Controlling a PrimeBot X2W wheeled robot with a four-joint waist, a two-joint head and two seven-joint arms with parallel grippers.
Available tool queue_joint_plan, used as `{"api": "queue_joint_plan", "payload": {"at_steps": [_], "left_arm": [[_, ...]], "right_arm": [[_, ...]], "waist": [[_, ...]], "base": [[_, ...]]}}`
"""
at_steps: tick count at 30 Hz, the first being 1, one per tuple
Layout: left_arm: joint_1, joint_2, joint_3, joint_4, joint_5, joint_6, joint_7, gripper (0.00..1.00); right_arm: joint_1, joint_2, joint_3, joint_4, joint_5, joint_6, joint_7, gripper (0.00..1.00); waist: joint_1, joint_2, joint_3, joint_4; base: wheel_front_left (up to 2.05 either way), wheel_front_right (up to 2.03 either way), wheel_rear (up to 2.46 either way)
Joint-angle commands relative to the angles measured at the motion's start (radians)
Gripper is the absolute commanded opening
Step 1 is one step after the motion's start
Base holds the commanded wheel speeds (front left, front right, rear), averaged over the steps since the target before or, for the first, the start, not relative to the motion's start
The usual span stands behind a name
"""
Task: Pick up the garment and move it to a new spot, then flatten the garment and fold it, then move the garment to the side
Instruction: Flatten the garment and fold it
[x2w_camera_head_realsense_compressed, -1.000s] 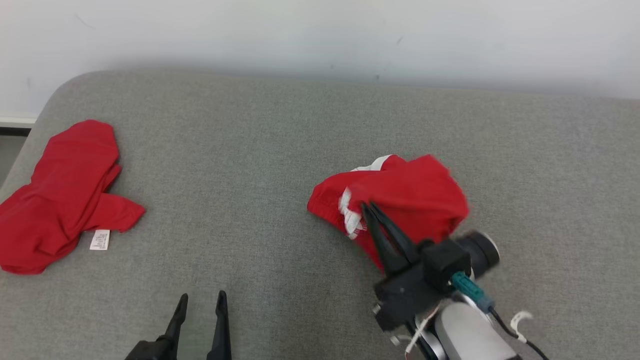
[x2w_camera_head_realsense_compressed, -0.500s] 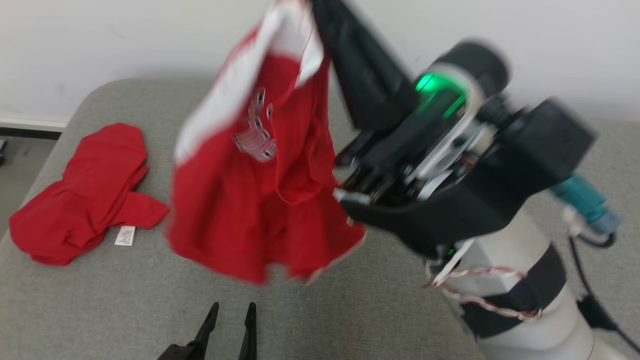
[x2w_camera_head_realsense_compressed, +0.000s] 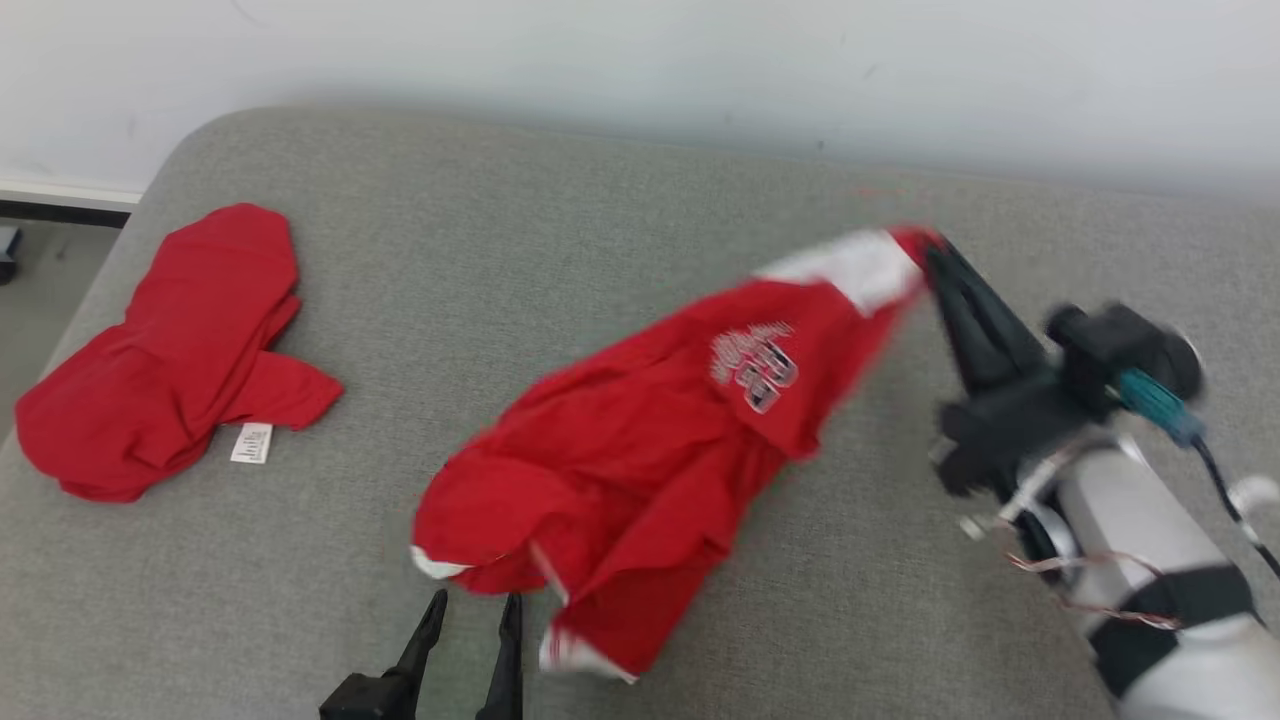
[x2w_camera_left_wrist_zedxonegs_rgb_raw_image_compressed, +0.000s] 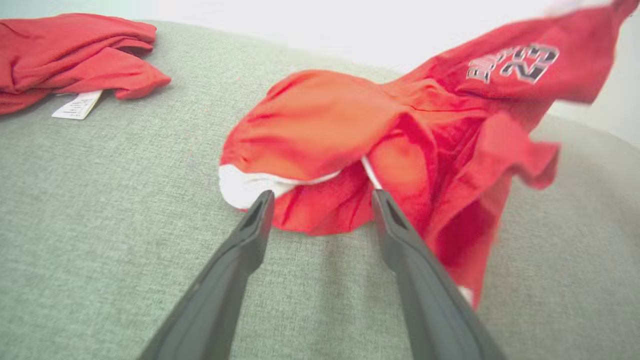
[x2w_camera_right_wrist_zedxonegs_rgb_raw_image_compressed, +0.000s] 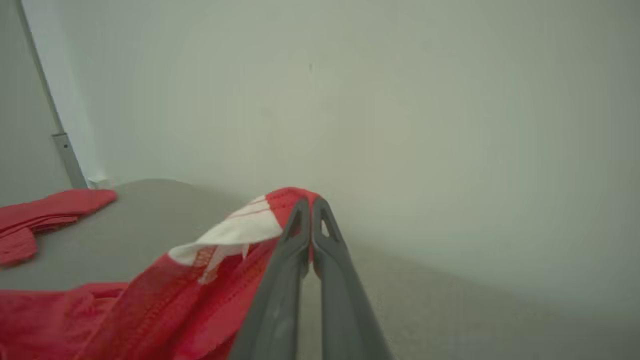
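Garment (x2w_camera_head_realsense_compressed: 640, 450) corner pinched in right fingers (x2w_camera_head_realsense_compressed: 975, 320), left fingers (x2w_camera_head_realsense_compressed: 425, 630) spread nearby

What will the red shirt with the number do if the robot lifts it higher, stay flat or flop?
Probably floppy: the red shirt sags in folds from the right pincer, shut on its white-edged corner. Likely light: one thin pinch holds that end up. It would likely drag, not slide, since its lower end is bunched on the grey cushion.
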Motion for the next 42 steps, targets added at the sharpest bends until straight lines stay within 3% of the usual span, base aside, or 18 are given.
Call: {"api": "queue_joint_plan", "payload": {"at_steps": [1, 3, 7, 14, 21, 27, 35, 42], "left_arm": [[-0.017, 0.000, -0.004, 0.004, 0.003, -0.001, -0.003, 1.00], [-0.019, 0.000, -0.006, 0.008, 0.006, -0.002, -0.003, 1.00], [-0.013, 0.000, -0.002, 0.013, 0.013, -0.002, -0.003, 1.00], [0.021, 0.000, 0.018, 0.017, 0.024, -0.008, -0.003, 1.00], [0.041, 0.000, 0.021, 0.017, 0.026, -0.016, -0.003, 1.00], [0.059, 0.000, 0.023, 0.021, 0.031, -0.025, -0.003, 1.00], [0.052, 0.000, 0.011, 0.020, 0.020, -0.022, -0.003, 1.00], [0.050, 0.000, -0.005, 0.018, 0.000, -0.012, -0.003, 1.00]], "right_arm": [[0.035, -0.015, -0.056, 0.069, 0.004, 0.001, -0.001, 0.00], [0.064, -0.024, -0.126, 0.169, -0.025, 0.001, -0.001, 1.00], [0.100, -0.017, -0.248, 0.244, -0.073, 0.001, -0.001, 1.00], [0.207, 0.045, -0.338, 0.160, -0.133, 0.001, 0.000, 1.00], [0.331, 0.090, -0.121, 0.003, -0.079, 0.001, 0.000, 1.00], [0.400, 0.109, 0.089, -0.052, -0.021, 0.001, 0.000, 1.00], [0.326, 0.099, 0.430, -0.032, 0.065, 0.001, 0.000, 1.00], [0.188, 0.115, 0.512, 0.099, 0.019, 0.001, 0.000, 1.00]], "waist": [[0.0000, 0.0000, 0.010, -0.011], [0.0000, 0.0000, 0.005, -0.015], [0.0000, 0.0000, -0.014, -0.026], [0.0000, 0.0000, -0.074, -0.051], [0.0000, 0.0000, -0.106, -0.043], [0.0000, 0.0000, -0.122, -0.024], [0.0000, 0.0000, -0.110, 0.021], [0.0000, 0.0000, -0.094, 0.065]], "base": [[0.00, 0.00, 0.00], [0.00, 0.00, 0.00], [0.00, 0.00, 0.00], [0.00, 0.00, 0.00], [0.00, 0.00, 0.00], [0.00, 0.00, 0.00], [0.00, 0.00, 0.00], [0.00, 0.00, 0.00]]}}
